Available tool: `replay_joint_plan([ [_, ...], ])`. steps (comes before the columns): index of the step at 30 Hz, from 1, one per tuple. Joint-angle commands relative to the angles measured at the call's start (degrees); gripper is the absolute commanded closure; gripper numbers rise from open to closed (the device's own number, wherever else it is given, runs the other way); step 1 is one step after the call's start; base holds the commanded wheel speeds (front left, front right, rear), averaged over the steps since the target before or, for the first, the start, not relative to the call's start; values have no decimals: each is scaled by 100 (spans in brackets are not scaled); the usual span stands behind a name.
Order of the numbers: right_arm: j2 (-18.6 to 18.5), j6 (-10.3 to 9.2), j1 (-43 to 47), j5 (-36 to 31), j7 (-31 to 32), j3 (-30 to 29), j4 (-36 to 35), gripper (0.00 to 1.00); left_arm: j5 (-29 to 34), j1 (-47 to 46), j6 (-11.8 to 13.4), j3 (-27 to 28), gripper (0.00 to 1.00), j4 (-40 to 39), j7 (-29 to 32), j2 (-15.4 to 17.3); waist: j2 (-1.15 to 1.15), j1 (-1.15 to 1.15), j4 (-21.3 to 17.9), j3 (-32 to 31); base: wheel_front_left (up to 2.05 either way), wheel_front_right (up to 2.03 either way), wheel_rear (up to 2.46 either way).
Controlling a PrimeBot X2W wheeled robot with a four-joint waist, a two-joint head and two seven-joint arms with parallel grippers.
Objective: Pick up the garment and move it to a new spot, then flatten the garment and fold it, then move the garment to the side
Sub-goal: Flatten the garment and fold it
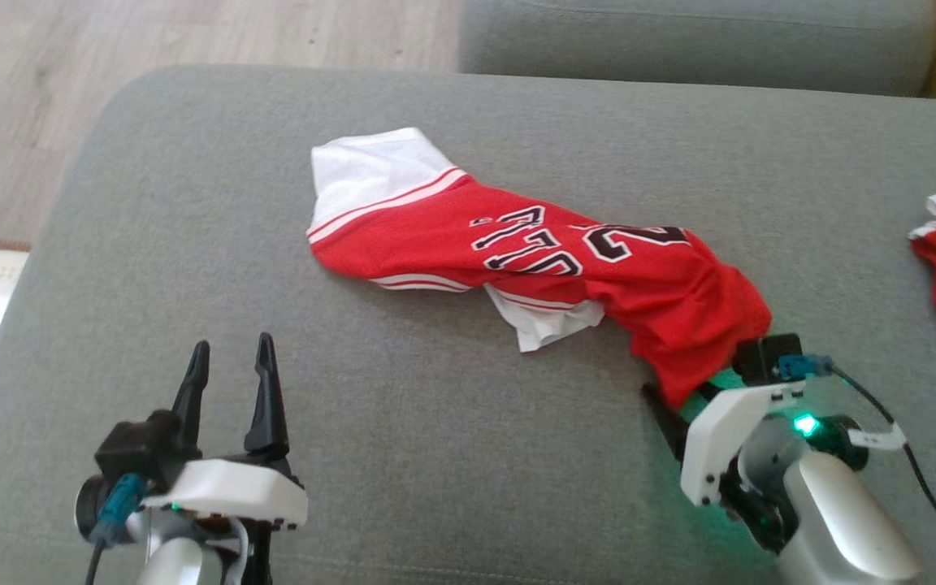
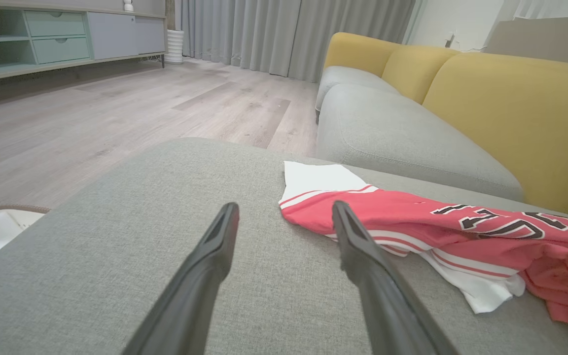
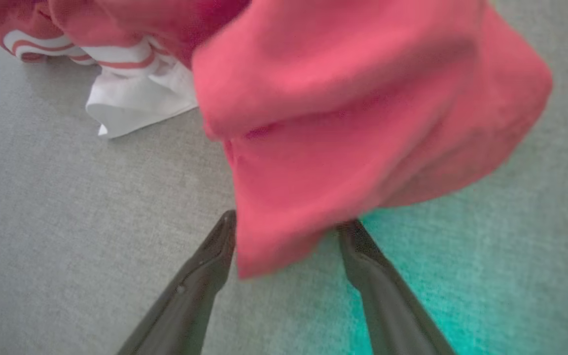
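On the grey woven sofa cushion [image 1: 435, 455], the crumpled red-and-white mesh jersey [image 1: 533, 252] drapes across our wide-spread right claw [image 3: 289, 222]; we'd bite deep into that bunched end before lifting, left claw [image 1: 231, 341] wide, empty.

Grey cushion [image 1: 192, 244], wooden floor [image 2: 116, 108] — yellow backrests [image 2: 511, 108] beyond.

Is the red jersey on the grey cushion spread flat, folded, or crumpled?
Crumpled. The red jersey lies bunched and wrinkled, not flat; its hem drapes over the open right gripper.
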Motion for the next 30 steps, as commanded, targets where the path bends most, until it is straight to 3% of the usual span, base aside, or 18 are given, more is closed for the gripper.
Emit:
replay_joint_plan([
  [1, 97, -4, -173, -72, 3, 47, -95, 65, 80, -306, -50, 244, 0, -172, -52, -9, 0, 0, 62, 26, 0, 0, 0],
  [2, 97, -4, -173, -72, 3, 47, -95, 65, 80, -306, -50, 244, 0, -172, -52, -9, 0, 0, 62, 26, 0, 0, 0],
  [3, 112, -4, -183, -102, -4, 22, -103, 100, 93, -302, -69, 268, 0, -163, -52, -22, 0, 0, 70, 25, 0, 0, 0],
  [9, -65, -4, -271, -197, 26, -296, -852, 100, 154, -260, -146, 364, 0, -131, -52, -102, 0, 0, 35, 18, 0, 0, 0],
  [11, -276, -4, -408, -134, 222, -433, -1300, 100, 162, -273, -184, 366, 0, -130, -52, -127, 0, 0, 29, 81, 0, 0, 0],
  [12, -578, -4, -654, -58, 478, -582, -1642, 100, 177, -327, -219, 340, 0, -136, -52, -155, 0, 0, 57, 207, 0, 0, 0],
  [15, -1004, -4, -1176, 163, 931, -812, -1764, 100, 192, -446, -259, 247, 0, -130, -52, -194, 0, 0, 149, 480, 0, 0, 0],
  [21, -1741, -4, -2458, 334, 1457, -1045, -875, 100, 204, -822, -326, 65, 0, -77, -52, -236, 0, 0, 451, 1093, 0, 0, 0],
  [26, -2083, -4, -3392, 245, 1140, -1109, 313, 100, 183, -1101, -335, -101, 0, -11, -52, -249, 0, 0, 663, 1461, 0, 0, 0],
  [29, -2217, -4, -3796, 88, 606, -989, 854, 100, 137, -1244, -316, -215, 0, 8, -52, -251, 0, 0, 743, 1629, 0, 0, 0],
  [30, -2236, -4, -3897, 26, 343, -965, 996, 66, 126, -1284, -304, -242, 0, 9, -52, -251, 0, 0, 758, 1672, 0, 0, 0],
])
